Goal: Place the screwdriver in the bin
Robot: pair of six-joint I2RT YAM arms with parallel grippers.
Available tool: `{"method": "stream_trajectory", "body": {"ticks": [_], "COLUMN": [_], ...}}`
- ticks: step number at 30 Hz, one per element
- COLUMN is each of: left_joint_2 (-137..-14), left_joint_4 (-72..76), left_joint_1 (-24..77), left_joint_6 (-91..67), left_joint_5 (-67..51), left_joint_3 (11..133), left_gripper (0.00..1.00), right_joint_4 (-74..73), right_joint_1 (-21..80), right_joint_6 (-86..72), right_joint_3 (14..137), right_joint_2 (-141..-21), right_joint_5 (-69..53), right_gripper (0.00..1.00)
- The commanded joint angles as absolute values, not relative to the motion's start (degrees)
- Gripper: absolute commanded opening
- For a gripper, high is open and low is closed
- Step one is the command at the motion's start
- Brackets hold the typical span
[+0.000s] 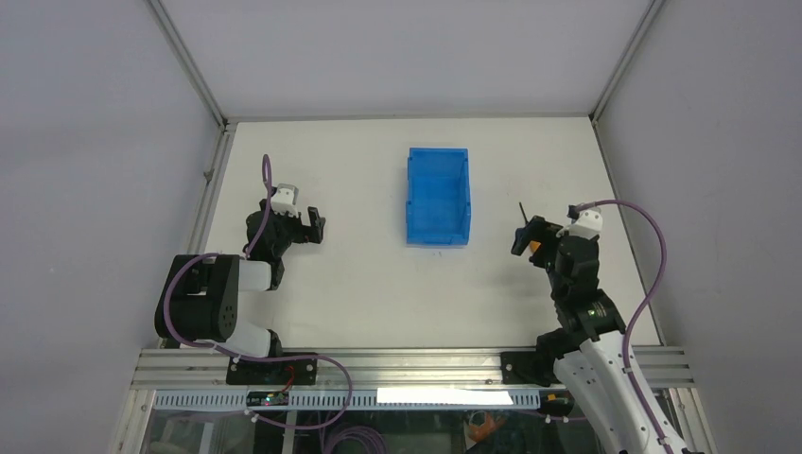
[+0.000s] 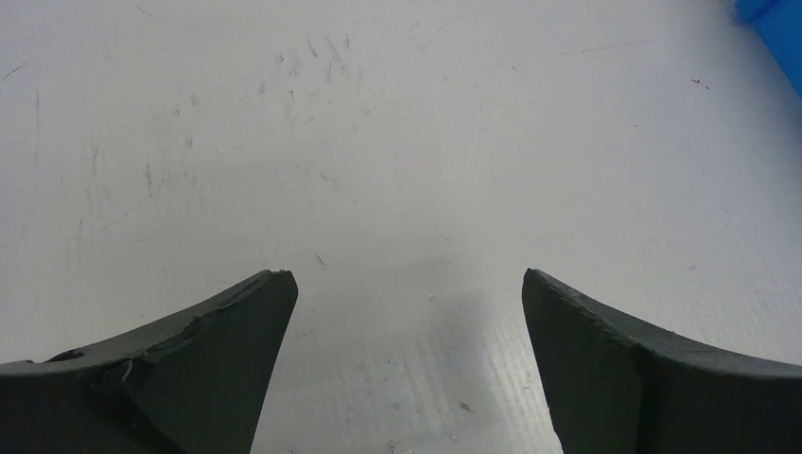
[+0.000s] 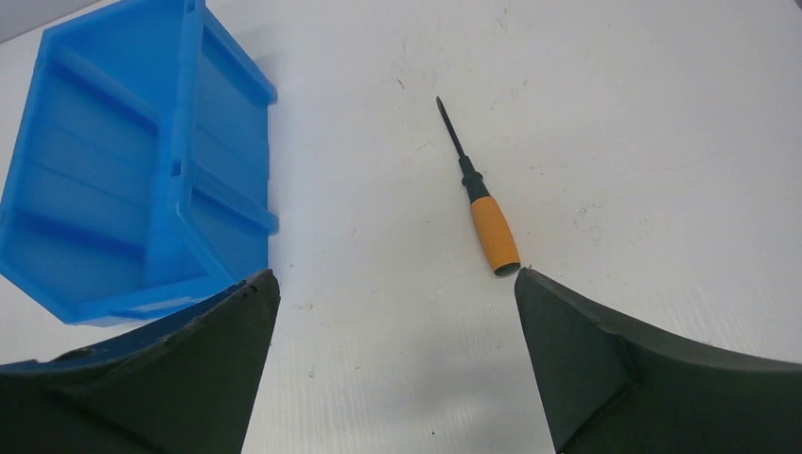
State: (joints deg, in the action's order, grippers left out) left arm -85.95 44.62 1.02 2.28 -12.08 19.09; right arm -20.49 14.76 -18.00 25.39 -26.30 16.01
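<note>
The screwdriver (image 3: 495, 232) has a thin black shaft and a short orange handle. It lies on the white table, its handle end just beyond my right fingertip. In the top view the screwdriver (image 1: 523, 214) shows as a thin shaft poking out past my right gripper (image 1: 527, 240). The blue bin (image 1: 438, 195) stands at the table's middle, left of that gripper; it also shows in the right wrist view (image 3: 113, 189). My right gripper (image 3: 395, 276) is open and empty. My left gripper (image 2: 409, 276) is open and empty over bare table, far left of the bin (image 2: 774, 28).
The white table (image 1: 378, 284) is walled by grey panels on three sides. A metal rail (image 1: 407, 364) runs along the near edge. A purple cable (image 1: 653, 255) loops off the right arm.
</note>
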Motion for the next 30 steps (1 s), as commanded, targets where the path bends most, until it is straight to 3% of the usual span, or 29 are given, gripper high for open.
{"method": "stream_trajectory", "body": {"ticks": [1, 10, 15, 18, 21, 24, 30], "left_joint_2": [-86.09, -86.08, -86.12, -86.12, -86.13, -86.11, -86.07], "left_joint_4": [48.80, 48.86, 48.83, 48.86, 48.86, 48.82, 48.82], "left_joint_1": [0.47, 0.52, 0.46, 0.50, 0.52, 0.51, 0.53], "left_joint_6": [1.93, 1.93, 1.98, 1.94, 1.93, 1.93, 1.93], "left_joint_5": [-13.25, -13.17, -13.22, -13.11, -13.10, -13.15, -13.17], "left_joint_3": [20.43, 20.39, 20.39, 20.39, 20.44, 20.40, 20.39], "left_gripper": [0.99, 0.99, 0.99, 0.99, 0.99, 0.99, 0.99], "right_joint_4": [-16.91, -12.73, -35.98, -54.02, -62.48, -67.19, -61.90], "right_joint_1": [14.77, 14.74, 13.33, 7.16, 2.58, 1.19, 0.18], "right_joint_6": [-19.90, -11.37, -10.23, -10.60, -8.09, -5.82, -2.83], "right_joint_3": [27.64, 39.07, 68.60, 86.65, 95.31, 97.38, 88.29], "right_joint_2": [-24.97, -27.74, -52.36, -68.52, -80.56, -89.93, -101.23], "right_joint_5": [18.72, 12.25, 19.68, 11.35, 3.71, 3.11, 1.37], "right_gripper": [0.99, 0.98, 0.99, 0.99, 0.99, 0.99, 0.97]}}
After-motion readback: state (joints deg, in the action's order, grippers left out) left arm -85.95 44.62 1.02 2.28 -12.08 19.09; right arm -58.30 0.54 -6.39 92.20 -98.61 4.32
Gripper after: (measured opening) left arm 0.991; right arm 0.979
